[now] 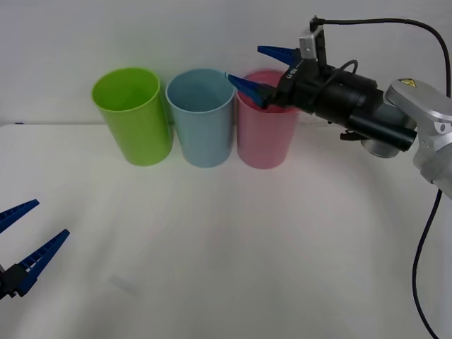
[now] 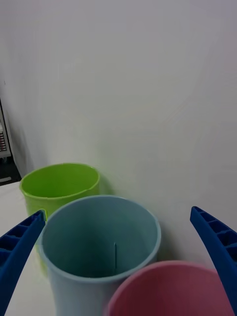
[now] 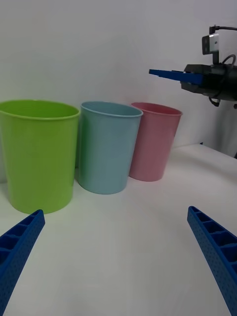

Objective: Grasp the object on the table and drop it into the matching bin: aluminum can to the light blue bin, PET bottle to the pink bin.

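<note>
My right pincer hangs spread and empty above the pink bin, beside the light blue bin; left pincer spread, well above the counter

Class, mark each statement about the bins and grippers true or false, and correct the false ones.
1. The right gripper is open. True.
2. It is above the lime green bin. False: it is raised by the pink bin and light blue bin.
3. The light blue bin stands between the other two. True.
4. The left gripper grips a can. False: it is open and empty, well above the table.
</note>
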`<action>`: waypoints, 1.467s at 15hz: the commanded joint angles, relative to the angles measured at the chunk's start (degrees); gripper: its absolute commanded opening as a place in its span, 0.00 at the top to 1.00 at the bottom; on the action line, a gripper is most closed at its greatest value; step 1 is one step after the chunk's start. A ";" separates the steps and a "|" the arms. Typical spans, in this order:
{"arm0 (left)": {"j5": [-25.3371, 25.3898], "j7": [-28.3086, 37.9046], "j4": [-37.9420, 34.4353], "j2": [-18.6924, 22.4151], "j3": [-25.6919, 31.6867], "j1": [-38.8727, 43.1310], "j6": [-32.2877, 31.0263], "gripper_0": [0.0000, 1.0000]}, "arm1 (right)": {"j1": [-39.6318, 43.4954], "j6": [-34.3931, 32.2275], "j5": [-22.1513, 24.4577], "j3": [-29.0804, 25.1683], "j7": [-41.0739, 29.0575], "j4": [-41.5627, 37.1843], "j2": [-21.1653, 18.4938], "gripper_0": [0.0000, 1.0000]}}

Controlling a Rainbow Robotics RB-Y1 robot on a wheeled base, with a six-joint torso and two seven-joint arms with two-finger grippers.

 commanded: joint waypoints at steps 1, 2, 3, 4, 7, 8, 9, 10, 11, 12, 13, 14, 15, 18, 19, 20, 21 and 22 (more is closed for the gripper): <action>0.00 0.00 0.00 0.00 0.00 0.00 0.00 0.00 | 4.19 1.02 -0.99 -0.11 0.10 -5.02 -3.02 0.00; 0.00 0.00 0.00 0.00 0.00 0.00 0.00 0.00 | 6.03 1.90 -1.08 -0.38 0.10 -7.30 -4.25 0.00; 0.00 0.00 0.00 0.00 0.00 0.00 0.00 0.00 | 7.79 3.13 -1.43 -0.55 0.10 -9.59 -5.57 0.00; 0.00 0.00 0.00 0.00 0.00 0.00 0.00 0.00 | 9.90 4.45 -1.87 -0.64 0.19 -12.49 -6.97 0.00; 0.00 0.00 0.00 0.00 0.00 0.00 0.00 0.00 | 16.85 5.33 -1.96 -3.10 0.54 -17.85 -9.70 0.00; 0.00 0.00 0.00 0.00 0.00 0.00 0.00 0.00 | 18.95 5.33 -1.96 -4.07 0.80 -19.26 -10.22 0.00; 0.00 0.00 0.00 0.00 0.00 0.00 0.00 0.00 | 20.80 5.33 -1.96 -4.86 1.16 -20.49 -10.75 0.00; 0.00 0.00 0.00 0.00 0.00 0.00 0.00 0.00 | 22.73 5.50 -1.87 -5.92 1.51 -21.72 -11.10 0.00; 0.00 0.00 0.00 0.00 0.00 0.00 0.00 0.00 | 25.46 5.77 -1.08 -7.59 1.95 -23.56 -11.37 0.00; 0.00 0.00 0.00 0.00 0.00 0.00 0.00 0.00 | 27.92 5.77 -0.12 -9.43 2.21 -24.97 -11.37 0.00; 0.00 0.00 0.00 0.00 0.00 0.00 0.00 0.00 | 29.68 5.77 0.24 -10.40 2.47 -25.85 -11.37 0.00; 0.00 0.00 0.00 0.00 0.00 0.00 0.00 0.00 | 32.14 5.68 0.76 -11.98 2.74 -27.17 -11.37 0.00; 0.00 0.00 0.00 0.00 0.00 0.00 0.00 0.00 | 34.95 5.68 1.73 -13.56 3.18 -28.49 -11.19 0.00; 0.00 0.00 0.00 0.00 0.00 0.00 0.00 0.00 | 40.84 5.86 2.70 -16.55 4.32 -31.56 -11.19 0.00; 0.00 0.00 0.00 0.00 0.00 0.00 0.00 0.00 | 42.51 5.86 2.70 -17.25 4.67 -32.35 -11.19 0.00; 0.00 0.00 0.00 0.00 0.00 0.00 0.00 0.00 | 43.92 5.77 2.78 -18.13 5.11 -32.79 -10.93 0.00; 0.00 0.00 0.00 0.00 0.00 0.00 0.00 0.00 | 45.59 5.50 2.87 -19.27 5.73 -33.14 -10.40 0.00; 0.00 0.00 0.00 0.00 0.00 0.00 0.00 0.00 | 46.82 4.71 3.58 -20.42 6.08 -33.41 -9.87 0.00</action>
